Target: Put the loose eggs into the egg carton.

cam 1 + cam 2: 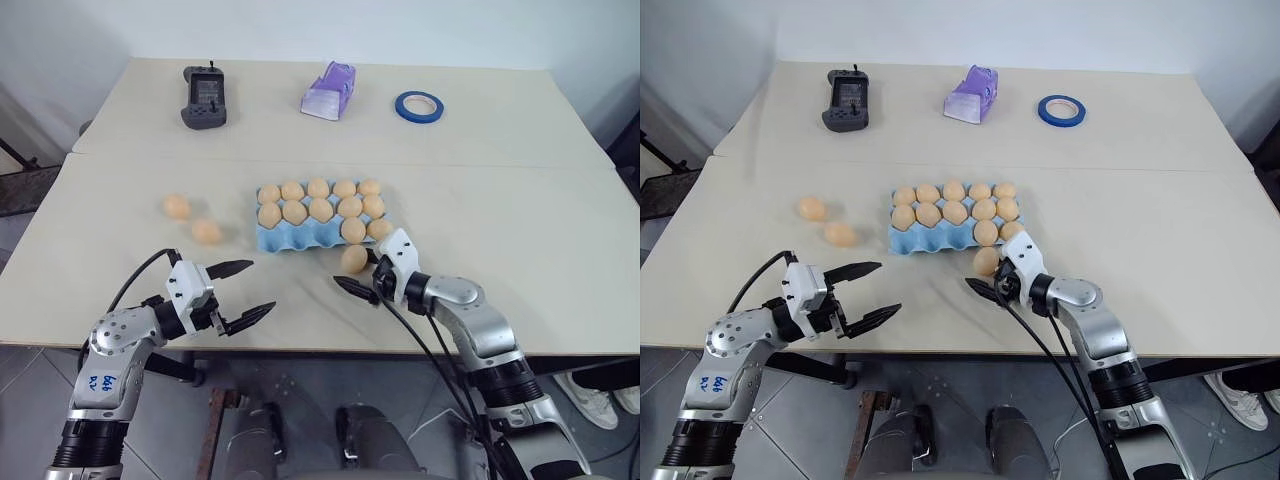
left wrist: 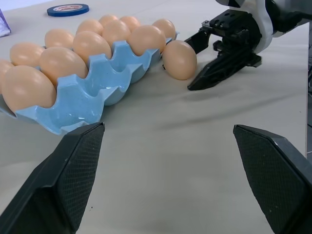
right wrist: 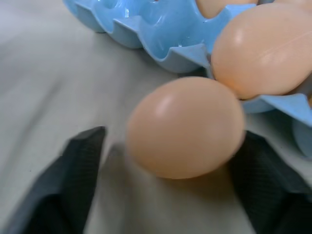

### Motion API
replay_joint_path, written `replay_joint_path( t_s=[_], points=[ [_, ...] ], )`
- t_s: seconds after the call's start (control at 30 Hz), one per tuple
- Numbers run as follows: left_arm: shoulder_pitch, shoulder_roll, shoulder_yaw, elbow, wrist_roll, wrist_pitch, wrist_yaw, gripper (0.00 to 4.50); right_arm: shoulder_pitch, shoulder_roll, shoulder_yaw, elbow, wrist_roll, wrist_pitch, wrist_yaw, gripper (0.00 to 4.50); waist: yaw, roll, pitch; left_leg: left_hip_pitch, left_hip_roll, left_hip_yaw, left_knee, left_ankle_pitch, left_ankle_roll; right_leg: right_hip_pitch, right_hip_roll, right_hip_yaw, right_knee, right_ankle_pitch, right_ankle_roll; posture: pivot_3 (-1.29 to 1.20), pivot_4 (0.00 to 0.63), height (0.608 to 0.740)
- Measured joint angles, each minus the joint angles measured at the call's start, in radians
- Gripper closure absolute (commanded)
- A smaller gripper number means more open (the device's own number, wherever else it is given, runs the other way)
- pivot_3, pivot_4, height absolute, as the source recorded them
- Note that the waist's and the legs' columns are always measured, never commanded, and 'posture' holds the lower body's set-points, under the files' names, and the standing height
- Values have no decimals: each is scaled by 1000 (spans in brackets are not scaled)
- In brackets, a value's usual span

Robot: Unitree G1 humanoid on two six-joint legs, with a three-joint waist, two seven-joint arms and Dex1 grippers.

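Left eye view: the egg carton point(image 1: 300, 238) sits at frame centre on the table point(image 1: 560, 230), with its two upper rows filled, its lower row empty toward the left and filled at the right end. Two loose eggs point(image 1: 177, 207) lie to the carton's left, well apart from it. A third egg point(image 1: 354, 259) rests on the table just below the carton's lower right corner, touching or nearly touching its edge.

The right gripper point(image 1: 366, 277) brackets this egg. Its jaws stand partly open on either side, and the right wrist view shows a gap at one finger, so no firm grip is established. The left gripper point(image 1: 243, 292) hangs wide open and empty at lower left.

Risks:
- Uneven finger contact may roll the egg aside, since it lies free on a smooth surface.
- A finger may catch the carton wall and shift the tray.
- An off-centre grip may let the egg slip during lifting.
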Motion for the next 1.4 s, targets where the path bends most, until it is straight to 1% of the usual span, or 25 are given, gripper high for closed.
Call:
replay_joint_path(
  t_s=[0.07,0.13,0.17,0.33,0.5,0.6,0.7,0.83,0.93,0.97,1.0,1.23,1.3,1.4],
  points=[
    [1,0,0,0,0,1,3,0,1,10,-1,0,-4,0,-15,2240,0,0,0,0,0,0,-1,0,0,0,0,0,0,0,0,0,150,740],
    [1,0,0,0,0,2,4,0,2,13,-1,-1,-4,0,-18,2711,0,0,0,0,0,0,-1,0,0,0,0,0,0,0,0,0,150,740],
    [1,0,0,-1,0,2,4,0,8,12,-1,-8,-2,1,-14,2874,1,0,0,0,0,0,-1,0,0,0,0,0,0,0,0,0,150,740],
    [7,0,0,-4,-2,12,12,0,43,9,12,-97,59,43,63,2874,-1,0,0,0,0,0,-2,0,0,0,0,0,-1,0,0,0,150,740],
    [20,0,1,-9,-12,19,23,0,-35,13,12,-139,95,96,80,2874,0,0,0,0,0,0,-1,0,0,-1,0,0,0,0,0,0,150,740],
    [29,-1,4,-26,-16,19,33,0,-119,56,14,-89,91,104,61,2874,-2,0,0,0,0,0,-2,0,0,-1,0,0,0,0,0,0,150,740],
    [35,-3,4,-44,-18,19,44,0,-207,83,28,26,59,81,42,2874,-1,0,0,0,0,0,-2,0,0,-1,0,0,-1,0,-1,0,150,740],
    [50,-4,3,-47,-19,20,57,0,-234,85,31,111,38,71,42,1845,1,0,0,-2,0,0,-2,0,-1,-2,0,-1,-2,-1,-1,0,150,740],
    [54,-4,5,-59,-20,20,68,0,-234,82,32,108,39,72,58,747,0,0,0,-3,0,0,-2,0,0,-2,0,-1,-2,-1,-1,0,150,740],
    [59,-4,8,-72,-21,20,70,0,-234,72,32,96,42,79,69,471,0,0,0,-3,0,0,-2,0,0,-2,0,0,-1,-1,-1,0,150,740],
    [62,-4,13,-76,-21,20,70,0,-234,61,31,81,47,89,78,71,0,0,0,-3,0,0,-2,0,0,-2,0,-1,-1,-1,-1,0,150,740],
    [94,-1,41,-80,-24,21,74,0,-202,-50,-5,1,79,114,134,26,1,0,0,-2,0,0,-2,0,-1,-2,0,-1,-2,-1,-1,0,150,740],
    [95,-1,42,-80,-24,21,73,0,-197,-64,-10,1,79,112,139,26,1,0,0,-2,0,0,-2,0,-1,-2,0,-1,-2,-1,-1,0,150,740],
    [90,-1,42,-80,-25,21,73,0,-183,-59,-10,-6,82,108,142,26,-2,0,0,-2,0,0,-2,0,-1,-2,0,-1,-1,-1,-1,0,150,740]
  ],
)
